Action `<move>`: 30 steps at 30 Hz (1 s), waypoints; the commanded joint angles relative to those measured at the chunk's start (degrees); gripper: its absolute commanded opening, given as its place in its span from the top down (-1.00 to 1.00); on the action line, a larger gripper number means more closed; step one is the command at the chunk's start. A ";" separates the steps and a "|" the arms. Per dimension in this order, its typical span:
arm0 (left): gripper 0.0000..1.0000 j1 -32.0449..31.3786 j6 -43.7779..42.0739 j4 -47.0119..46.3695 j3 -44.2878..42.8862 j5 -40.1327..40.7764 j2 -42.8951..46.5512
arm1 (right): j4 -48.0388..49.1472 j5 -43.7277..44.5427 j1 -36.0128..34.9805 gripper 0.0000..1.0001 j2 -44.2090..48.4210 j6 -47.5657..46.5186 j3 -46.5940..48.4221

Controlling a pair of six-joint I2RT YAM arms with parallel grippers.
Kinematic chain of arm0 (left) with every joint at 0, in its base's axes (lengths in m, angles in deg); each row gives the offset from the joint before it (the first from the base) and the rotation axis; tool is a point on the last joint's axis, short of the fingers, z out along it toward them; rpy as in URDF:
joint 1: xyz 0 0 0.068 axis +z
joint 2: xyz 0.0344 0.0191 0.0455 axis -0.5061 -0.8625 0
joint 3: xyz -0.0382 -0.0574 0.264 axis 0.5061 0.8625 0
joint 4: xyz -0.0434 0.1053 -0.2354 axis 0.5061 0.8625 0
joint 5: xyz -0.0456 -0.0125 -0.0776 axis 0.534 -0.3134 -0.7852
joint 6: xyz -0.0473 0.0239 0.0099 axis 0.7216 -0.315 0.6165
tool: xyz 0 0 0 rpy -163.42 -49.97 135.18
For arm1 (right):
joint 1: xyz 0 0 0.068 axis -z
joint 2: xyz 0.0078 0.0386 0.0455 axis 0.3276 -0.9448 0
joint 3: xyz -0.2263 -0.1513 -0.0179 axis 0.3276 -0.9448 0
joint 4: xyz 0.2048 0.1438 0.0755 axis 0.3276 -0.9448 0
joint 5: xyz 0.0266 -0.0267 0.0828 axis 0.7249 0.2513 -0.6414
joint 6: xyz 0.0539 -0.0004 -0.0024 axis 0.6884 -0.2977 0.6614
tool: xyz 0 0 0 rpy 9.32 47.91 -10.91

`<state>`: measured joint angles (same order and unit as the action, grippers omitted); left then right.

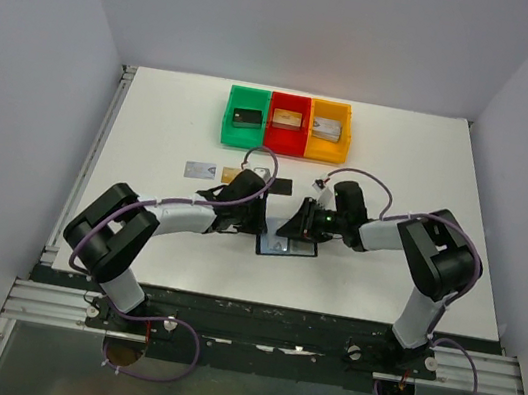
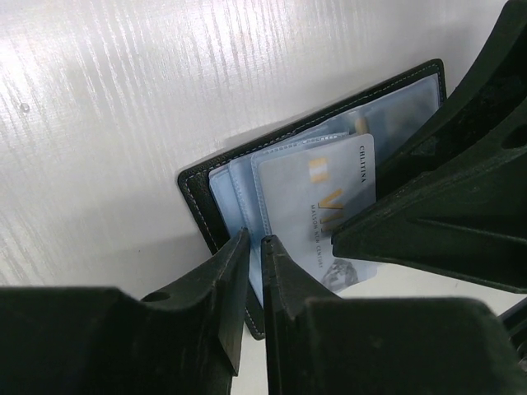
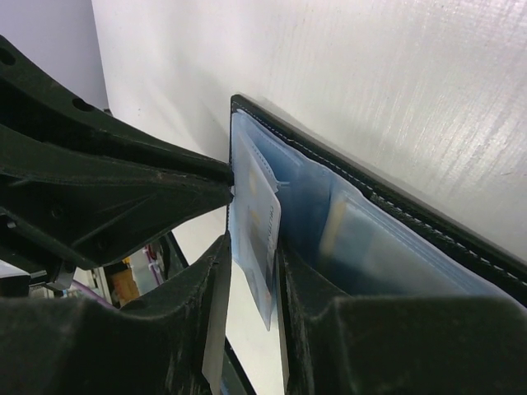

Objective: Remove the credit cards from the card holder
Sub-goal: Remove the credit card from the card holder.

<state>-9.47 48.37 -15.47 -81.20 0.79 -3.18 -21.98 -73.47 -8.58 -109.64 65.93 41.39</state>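
Right tool [image 3: 253, 251], part open, has a leaf of the card holder [image 2: 193, 193] between its fingers; left tool [image 2: 255, 239], barely parted, straddles its edge, grip unclear.

**Leaning In From Both Sides**

Reaching inward with left arm [image 1: 175, 211] and right arm [image 1: 390, 234], elbows bent, wrists tipped down (almost nose to nose). Holding left pincer [image 2: 255, 243] barely parted; keeping right pincer [image 3: 251, 247] part open around a leaf of the card holder [image 3: 354, 239].
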 commanded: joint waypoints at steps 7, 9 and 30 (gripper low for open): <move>0.75 -0.29 0.17 1.56 0.34 1.77 0.05 | -1.70 1.54 -0.33 0.31 2.92 -1.36 -1.18; 0.88 -0.29 0.26 1.73 0.17 1.68 -0.39 | -2.05 1.54 -0.25 0.32 3.53 -1.63 -1.35; 1.00 -0.29 0.26 2.88 -0.54 1.59 -2.85 | -2.94 1.37 1.16 0.36 8.28 -1.72 -3.46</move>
<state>-9.47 48.59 -15.05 -81.75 0.90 -4.07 -24.60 -72.31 -7.99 -103.35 64.83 38.57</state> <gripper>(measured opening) 0.031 0.321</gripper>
